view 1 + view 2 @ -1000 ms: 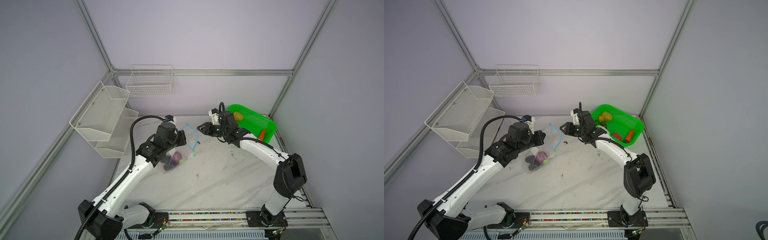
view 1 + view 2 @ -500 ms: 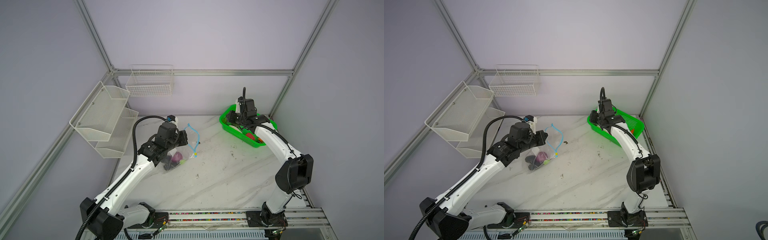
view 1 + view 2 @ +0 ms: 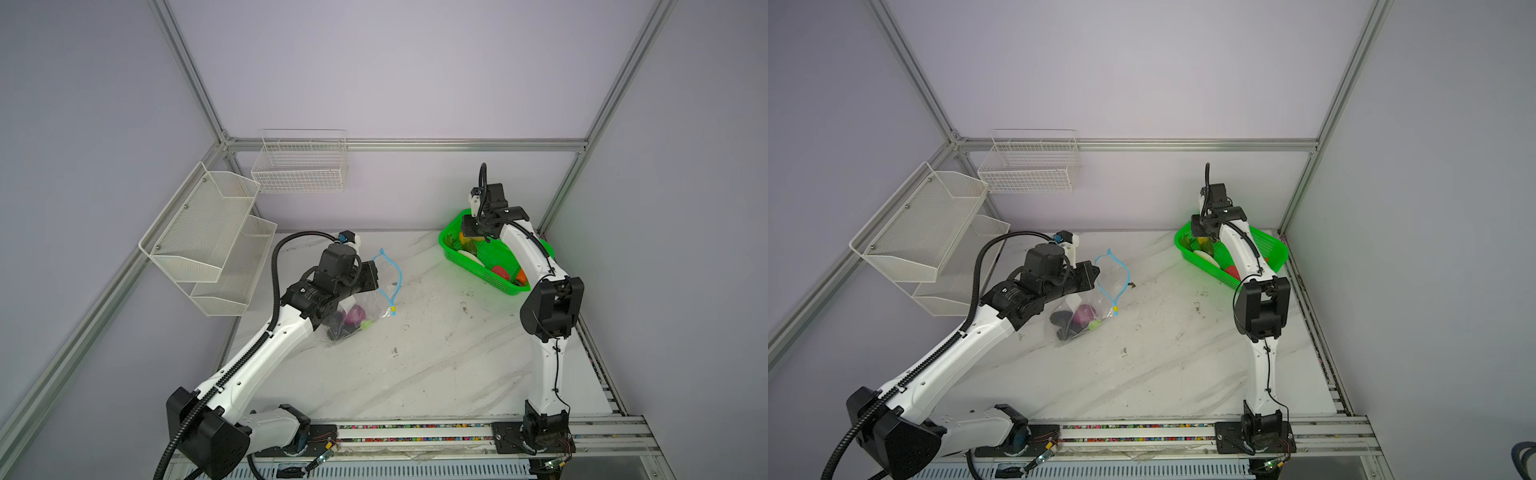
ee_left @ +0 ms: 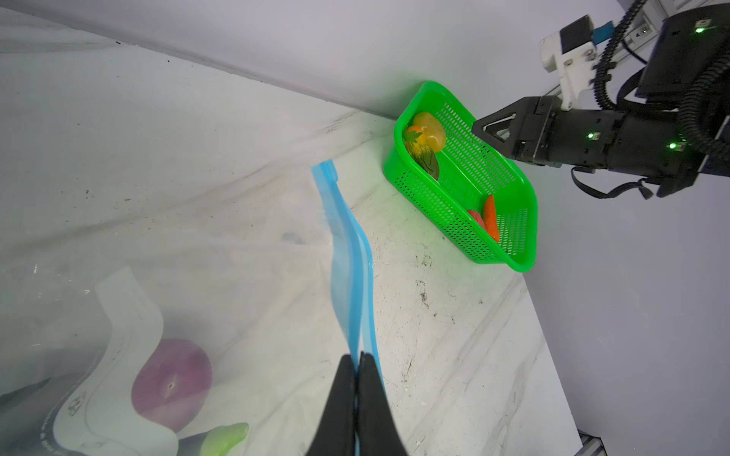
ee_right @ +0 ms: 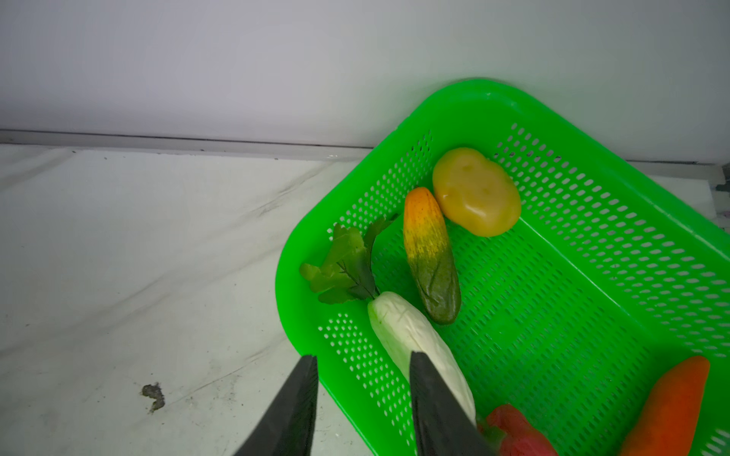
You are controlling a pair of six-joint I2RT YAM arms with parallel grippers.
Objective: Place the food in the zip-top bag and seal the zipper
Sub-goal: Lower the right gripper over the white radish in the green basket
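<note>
1. In both top views my right gripper hangs over the green basket, at the corner facing the zip-top bag. The bag lies well apart from the basket. My left gripper holds it up by the zipper, with the mouth gaping toward the basket.
2. The food left in the basket is plainly my right arm's to fetch.
3. A second ago my right gripper was out between basket and bag, near the mouth. It has since swung back over the basket. My left arm and the bag have stayed put.
4. In the left wrist view my left fingers are pressed shut on the blue zipper. A purple onion-like piece and a green piece already lie inside the bag. The basket sits beyond the open mouth.
5. In the right wrist view my right gripper is partly open and holds nothing.
6. My fingers straddle the basket's rim: one is outside over the table, the other inside, over the white radish.
7. The radish's long axis runs from its leafy end at the basket's corner toward the red piece.
8. I judge I must shift toward the basket's middle to get both fingers across the radish.
</note>
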